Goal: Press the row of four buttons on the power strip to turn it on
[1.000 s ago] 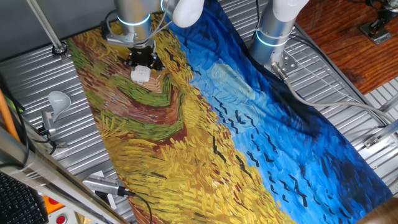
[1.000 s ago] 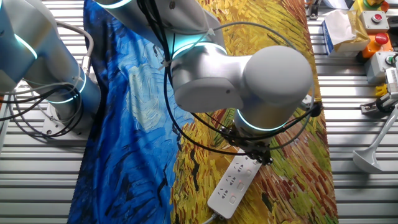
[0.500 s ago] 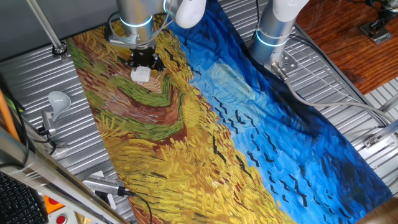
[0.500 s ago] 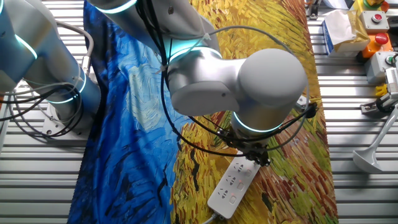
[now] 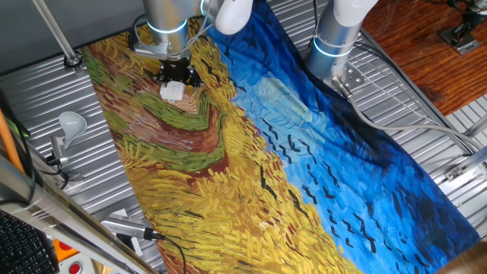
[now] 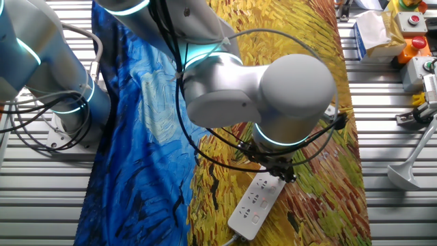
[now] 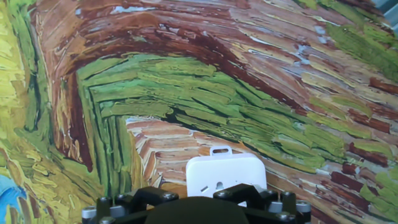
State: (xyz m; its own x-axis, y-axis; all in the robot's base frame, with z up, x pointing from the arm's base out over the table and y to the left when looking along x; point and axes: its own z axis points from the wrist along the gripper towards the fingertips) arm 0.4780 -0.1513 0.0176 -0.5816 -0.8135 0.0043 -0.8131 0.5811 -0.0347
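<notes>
Arm over the strip on the painted cloth.

The gripper (image 5: 173, 73) hangs at the far end of the cloth (image 5: 251, 152), its black body just above the white strip (image 5: 173, 90), of which only a short end shows. The fingertips cannot be made out. The cloth is yellow, green and brown on one side, blue on the other. A second arm's base (image 5: 332, 38) stands at the blue edge. A white ladle (image 5: 71, 122) lies on the ribbed table (image 5: 46, 91), well apart from the strip.

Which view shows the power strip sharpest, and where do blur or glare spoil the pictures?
The other fixed view: power strip sharp, evenly lit, upper end hidden by the arm. Hand view: strip's end crisp, the gripper a dark soft mass. One fixed view: strip small, foreshortened; no strong glare.
</notes>
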